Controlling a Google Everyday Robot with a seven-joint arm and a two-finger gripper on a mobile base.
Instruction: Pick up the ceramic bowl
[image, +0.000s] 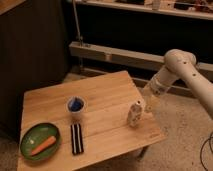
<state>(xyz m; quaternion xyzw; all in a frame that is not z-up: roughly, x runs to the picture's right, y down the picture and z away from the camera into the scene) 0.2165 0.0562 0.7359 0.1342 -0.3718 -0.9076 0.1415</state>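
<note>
- tool at the end of the white robot arm hangs low over the right part of the light wooden bench, close to its right edge. whether it is spread or pressed together i cannot tell.
- wide, shallow, glossy green ceramic bowl with a darker rim sits flat on the near left corner of the bench. it is well apart from the tool, with nearly the whole width of the boards between them.
- an orange carrot lies slantwise inside the bowl.
- just right of the bowl, clear of its rim, lies a flat black bar with pale stripes.
- farther back, near the middle of the bench, stands a small white cup with a blue inside. both the cup and the bar lie between the tool and the bowl.
- done so far, as i judge it: nothing that counts. the bowl rests on the bench, not touched and not lifted, and the tool is on the wrong side of the bench for it.
- left to do, by my reading: bring the tool across to the near left without knocking the cup or the bar, lower it onto the bowl's rim, take hold and lift.
- the carrot would likely ride along, so the lift should be kept level.
</note>
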